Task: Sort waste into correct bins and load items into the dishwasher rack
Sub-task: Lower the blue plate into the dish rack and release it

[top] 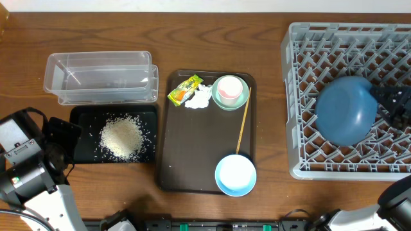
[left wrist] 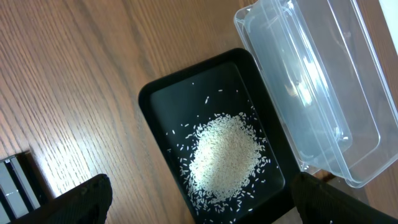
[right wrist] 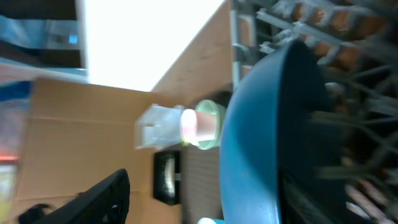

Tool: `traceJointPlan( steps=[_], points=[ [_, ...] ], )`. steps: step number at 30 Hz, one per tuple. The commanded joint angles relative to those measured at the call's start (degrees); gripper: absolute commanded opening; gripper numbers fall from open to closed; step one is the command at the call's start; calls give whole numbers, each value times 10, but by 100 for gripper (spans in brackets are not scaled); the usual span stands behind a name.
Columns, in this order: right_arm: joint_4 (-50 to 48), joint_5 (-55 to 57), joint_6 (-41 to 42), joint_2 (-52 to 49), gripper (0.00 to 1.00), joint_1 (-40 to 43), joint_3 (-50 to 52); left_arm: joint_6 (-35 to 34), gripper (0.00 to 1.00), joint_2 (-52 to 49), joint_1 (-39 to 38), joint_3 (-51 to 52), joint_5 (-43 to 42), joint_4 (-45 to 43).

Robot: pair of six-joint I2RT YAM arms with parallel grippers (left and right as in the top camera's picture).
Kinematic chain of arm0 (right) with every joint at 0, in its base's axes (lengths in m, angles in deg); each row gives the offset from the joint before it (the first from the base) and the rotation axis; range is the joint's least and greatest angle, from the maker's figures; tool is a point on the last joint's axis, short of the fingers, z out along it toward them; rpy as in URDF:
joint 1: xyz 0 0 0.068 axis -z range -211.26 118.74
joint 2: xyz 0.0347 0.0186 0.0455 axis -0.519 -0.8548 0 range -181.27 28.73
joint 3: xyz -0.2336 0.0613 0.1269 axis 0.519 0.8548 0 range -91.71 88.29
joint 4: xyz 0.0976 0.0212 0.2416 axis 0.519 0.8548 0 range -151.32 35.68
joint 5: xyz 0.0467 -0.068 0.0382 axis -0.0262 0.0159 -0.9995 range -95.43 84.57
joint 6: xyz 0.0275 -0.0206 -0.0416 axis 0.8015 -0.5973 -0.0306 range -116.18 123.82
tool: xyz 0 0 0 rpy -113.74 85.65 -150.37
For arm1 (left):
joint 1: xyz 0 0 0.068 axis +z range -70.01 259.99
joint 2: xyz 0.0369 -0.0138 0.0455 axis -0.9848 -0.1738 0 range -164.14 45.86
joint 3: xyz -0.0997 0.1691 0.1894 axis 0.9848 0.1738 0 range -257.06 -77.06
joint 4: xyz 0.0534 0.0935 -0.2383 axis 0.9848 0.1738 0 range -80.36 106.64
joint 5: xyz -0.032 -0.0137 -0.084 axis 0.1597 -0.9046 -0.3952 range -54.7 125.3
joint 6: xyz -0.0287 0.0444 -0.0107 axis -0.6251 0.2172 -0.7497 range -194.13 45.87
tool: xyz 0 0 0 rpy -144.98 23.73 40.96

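Looking at the right gripper [top: 387, 106]: jaws spread, gripping nothing, right beside the dark-blue bowl [top: 347, 110] sitting in the dishwasher rack [top: 302, 147]. Bowl's probably rigid, light and slick, so I'd pinch the rim.

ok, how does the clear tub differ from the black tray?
The tub is clear, the tray opaque black. The tub has tall walls; the tray is shallow. The tub looks empty; the tray holds a rice heap. Both are rectangular, similar in footprint, side by side.
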Motion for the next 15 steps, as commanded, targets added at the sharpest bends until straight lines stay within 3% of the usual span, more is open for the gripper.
traceJointPlan(
  steps=[1,5,11,15],
  points=[
    [-26,86,100,54,73,5,-32,-3,95,0,3,-12,3,1],
    [-88,212,222,118,77,3,-40,-3,95,0,3,-12,3,2],
    [-137,314,296,207,98,-21,-40,-3,95,0,3,-12,3,2],
    [-143,324,300,228,94,-58,-40,-3,95,0,3,-12,2,2]
  ],
)
